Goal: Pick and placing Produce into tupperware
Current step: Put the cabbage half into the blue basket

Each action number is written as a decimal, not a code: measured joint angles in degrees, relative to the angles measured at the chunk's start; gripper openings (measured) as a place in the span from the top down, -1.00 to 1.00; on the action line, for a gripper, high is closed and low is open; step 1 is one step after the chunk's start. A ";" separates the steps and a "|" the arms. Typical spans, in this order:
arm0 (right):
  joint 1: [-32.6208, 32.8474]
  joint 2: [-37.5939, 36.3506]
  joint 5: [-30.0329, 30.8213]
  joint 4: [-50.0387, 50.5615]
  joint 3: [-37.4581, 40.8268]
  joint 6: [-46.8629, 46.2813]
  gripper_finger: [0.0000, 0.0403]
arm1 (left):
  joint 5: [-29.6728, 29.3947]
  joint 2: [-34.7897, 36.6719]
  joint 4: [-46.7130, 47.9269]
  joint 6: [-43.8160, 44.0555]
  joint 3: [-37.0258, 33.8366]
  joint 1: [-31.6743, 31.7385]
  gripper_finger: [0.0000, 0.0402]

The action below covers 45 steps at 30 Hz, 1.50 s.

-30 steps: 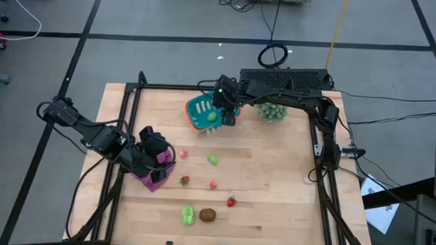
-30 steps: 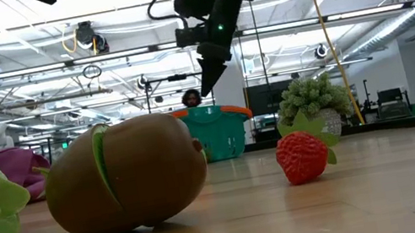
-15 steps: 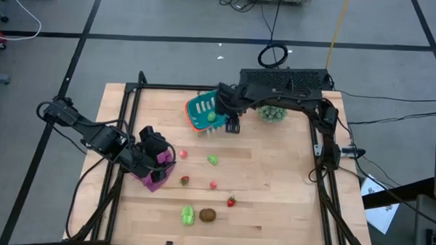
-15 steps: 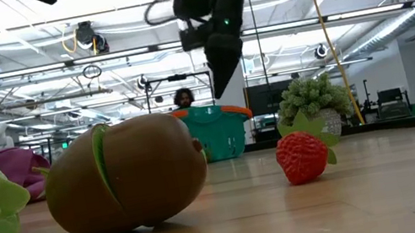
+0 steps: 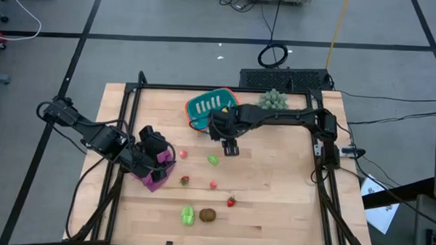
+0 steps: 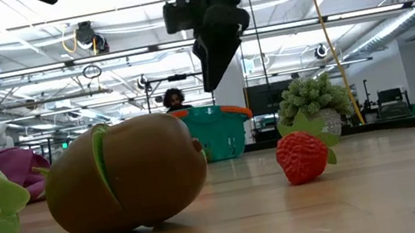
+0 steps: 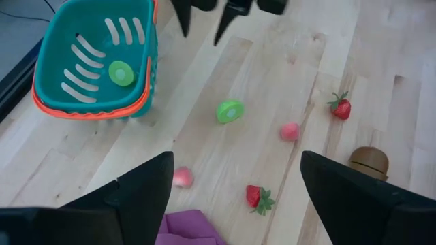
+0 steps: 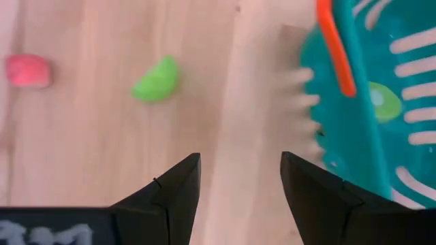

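The teal basket (image 5: 208, 107) stands at the table's far middle with one light green slice (image 7: 122, 73) lying in it. My right gripper (image 5: 231, 147) is open and empty above the table, just near-side of the basket, and also shows in the low view (image 6: 210, 56). A light green piece (image 8: 157, 80) and a pink piece (image 8: 27, 70) lie on the wood beyond its fingers. Strawberries (image 5: 231, 201), a brown oval (image 5: 208, 215) and a green leafy piece (image 5: 188, 214) lie nearer the front. My left gripper (image 5: 156, 158) is open at the left, over a purple cloth (image 5: 154, 180).
A spiky pale-green plant (image 5: 272, 100) stands at the far edge, right of the basket. A dark frame (image 5: 131, 105) rims the table. Bare wood lies to the right of the scattered pieces (image 5: 281, 176). A person (image 6: 173, 98) shows in the room beyond the table.
My right gripper has moved from above the basket toward the table's near edge and now hangs over bare wood beside the basket. The green slice stays in the basket. The basket and the other pieces have kept still.
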State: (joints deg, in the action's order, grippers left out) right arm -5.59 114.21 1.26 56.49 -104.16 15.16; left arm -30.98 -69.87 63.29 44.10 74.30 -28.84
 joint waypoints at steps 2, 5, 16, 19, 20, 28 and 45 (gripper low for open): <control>1.46 -0.02 0.01 -1.80 1.38 -0.80 0.05 | 0.01 -0.01 0.00 0.00 0.00 0.00 -0.61; 3.13 0.04 -0.09 -3.58 3.98 -2.85 0.05 | 0.04 -0.01 0.00 -0.04 0.00 -0.02 -0.61; 3.94 0.07 -0.04 -13.85 11.91 -6.80 0.04 | 0.04 -0.02 0.00 -0.40 0.00 -0.02 -0.61; 3.94 0.06 -0.04 -16.96 11.91 -7.05 -0.02 | 0.04 -0.01 0.00 -0.42 0.00 -0.02 -0.61; 3.94 0.04 -0.04 -17.42 11.91 -7.26 -0.04 | 0.04 0.00 0.00 -0.42 0.00 -0.02 -0.61; 3.78 0.04 0.18 -17.88 11.91 -8.74 -0.32 | 0.01 -0.01 0.52 -2.48 0.00 -0.02 -0.61; 6.67 0.04 0.02 -21.99 11.91 -26.48 -0.42 | -1.70 0.00 9.71 -3.91 0.00 -0.02 -0.61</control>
State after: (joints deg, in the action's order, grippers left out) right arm 1.08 114.26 1.28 34.50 -92.25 -11.32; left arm -32.68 -69.87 73.00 40.18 74.30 -28.86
